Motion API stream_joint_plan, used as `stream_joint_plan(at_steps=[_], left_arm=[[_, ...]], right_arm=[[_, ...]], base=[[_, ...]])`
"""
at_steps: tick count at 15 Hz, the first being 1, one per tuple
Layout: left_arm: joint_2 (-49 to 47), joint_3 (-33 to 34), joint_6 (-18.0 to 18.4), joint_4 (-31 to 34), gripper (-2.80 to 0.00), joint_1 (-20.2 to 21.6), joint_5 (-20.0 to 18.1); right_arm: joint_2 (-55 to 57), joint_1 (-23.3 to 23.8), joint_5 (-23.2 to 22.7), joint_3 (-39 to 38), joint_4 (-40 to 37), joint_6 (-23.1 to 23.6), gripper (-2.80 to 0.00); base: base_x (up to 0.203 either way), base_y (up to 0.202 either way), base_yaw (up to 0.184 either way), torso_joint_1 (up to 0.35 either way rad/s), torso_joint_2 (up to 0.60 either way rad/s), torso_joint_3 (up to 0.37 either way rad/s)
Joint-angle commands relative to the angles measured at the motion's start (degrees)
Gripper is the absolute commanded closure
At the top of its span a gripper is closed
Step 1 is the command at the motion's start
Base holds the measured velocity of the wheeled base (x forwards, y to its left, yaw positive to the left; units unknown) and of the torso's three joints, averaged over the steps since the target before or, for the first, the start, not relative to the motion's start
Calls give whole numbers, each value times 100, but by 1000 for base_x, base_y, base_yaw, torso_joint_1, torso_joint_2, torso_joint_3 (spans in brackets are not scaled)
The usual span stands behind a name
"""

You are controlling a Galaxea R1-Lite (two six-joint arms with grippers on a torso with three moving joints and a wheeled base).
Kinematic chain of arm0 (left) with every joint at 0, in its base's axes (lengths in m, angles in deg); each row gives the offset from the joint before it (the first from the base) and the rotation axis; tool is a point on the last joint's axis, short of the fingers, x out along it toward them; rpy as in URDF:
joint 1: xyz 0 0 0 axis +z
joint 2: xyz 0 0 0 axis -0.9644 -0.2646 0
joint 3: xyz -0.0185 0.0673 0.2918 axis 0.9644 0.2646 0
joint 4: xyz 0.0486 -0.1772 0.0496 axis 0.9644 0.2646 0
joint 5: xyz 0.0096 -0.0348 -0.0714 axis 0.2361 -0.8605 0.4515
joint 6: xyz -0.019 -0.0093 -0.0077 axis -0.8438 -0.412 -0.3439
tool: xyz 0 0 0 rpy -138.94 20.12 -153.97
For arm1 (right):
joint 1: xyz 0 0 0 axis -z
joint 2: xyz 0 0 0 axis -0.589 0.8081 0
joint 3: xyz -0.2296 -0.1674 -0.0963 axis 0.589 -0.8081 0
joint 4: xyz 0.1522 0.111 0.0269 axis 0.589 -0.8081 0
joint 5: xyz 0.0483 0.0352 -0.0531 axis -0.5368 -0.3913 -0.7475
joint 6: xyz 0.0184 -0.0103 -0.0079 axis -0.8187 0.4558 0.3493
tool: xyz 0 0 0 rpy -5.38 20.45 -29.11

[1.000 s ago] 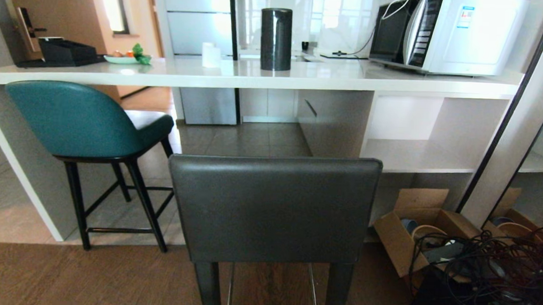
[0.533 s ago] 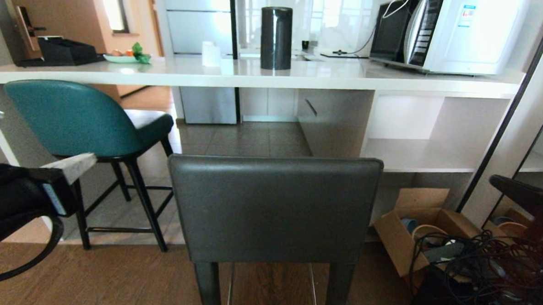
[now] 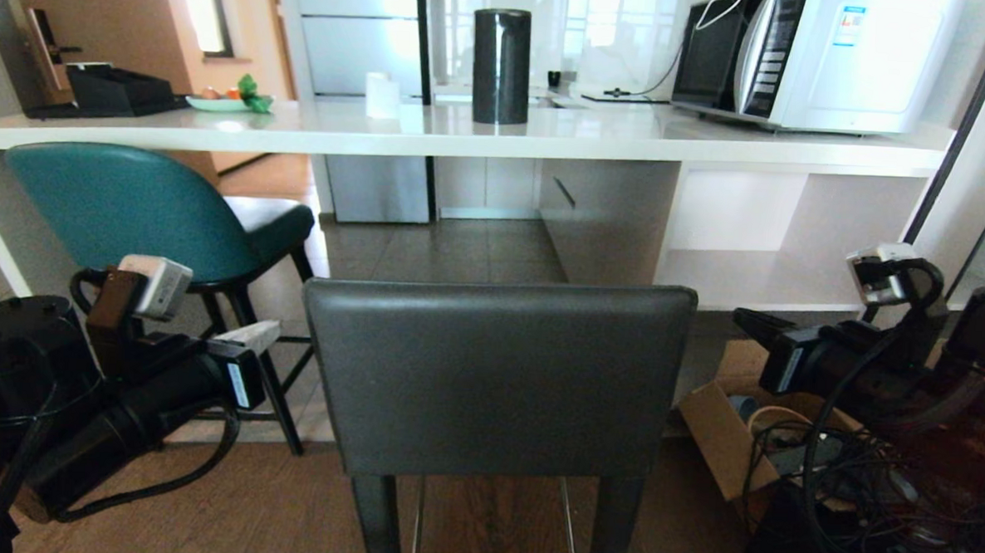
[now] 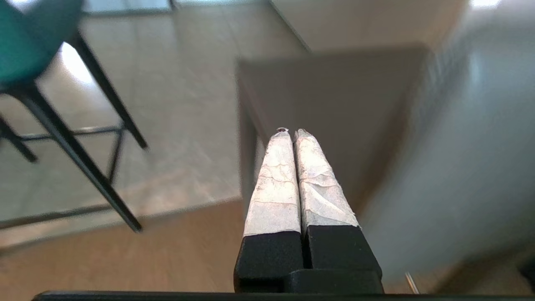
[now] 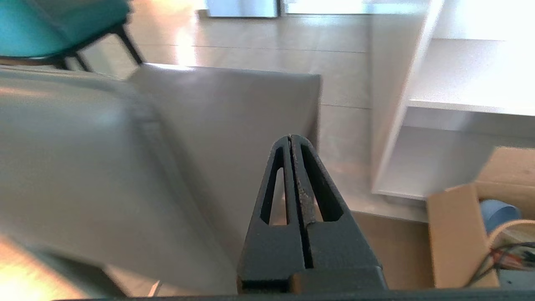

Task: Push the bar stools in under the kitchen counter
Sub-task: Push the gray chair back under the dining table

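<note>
Under-counter floor unchanged; left gripper (image 3: pixel 261 333) and right gripper (image 3: pixel 747 321), fingers closed, now flank grey stool (image 3: pixel 496 376).

Home kitchen for sure: long white worktop (image 3: pixel 598 140) with a microwave (image 3: pixel 809 62) on it, fridge (image 3: pixel 359 96) behind, fruit plate (image 3: pixel 217 105), and two bar stools (image 3: pixel 496 376) pulled up.

Boxy dark grey leather stool (image 3: pixel 496 376) before white stone-topped bench (image 3: pixel 465 138); rounded teal leather stool (image 3: pixel 142 211) left, partly beneath.
</note>
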Motion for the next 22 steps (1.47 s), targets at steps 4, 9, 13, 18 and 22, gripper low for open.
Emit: stream_joint_plan(at_steps=[4, 9, 13, 18, 22], left_arm=[[-154, 78, -38, -276, 0, -468, 75], [-240, 107, -82, -279, 0, -502, 222], [-437, -34, -73, -284, 0, -580, 225], [-435, -62, -91, -284, 0, -811, 242], [-441, -137, -91, -284, 0, -1239, 516]], right_arm=[[1084, -134, 226, 236, 598, 6, 0], [1594, -278, 250, 387, 962, 32, 0], [1886, -805, 703, 656, 962, 69, 0], [1973, -1286, 1006, 795, 962, 78, 0], [1974, -1402, 1084, 804, 962, 78, 0]], base=[[0, 0, 0, 0, 0, 0], [0, 0, 0, 0, 0, 0], [0, 0, 0, 0, 0, 0], [0, 0, 0, 0, 0, 0], [0, 0, 0, 0, 0, 0]])
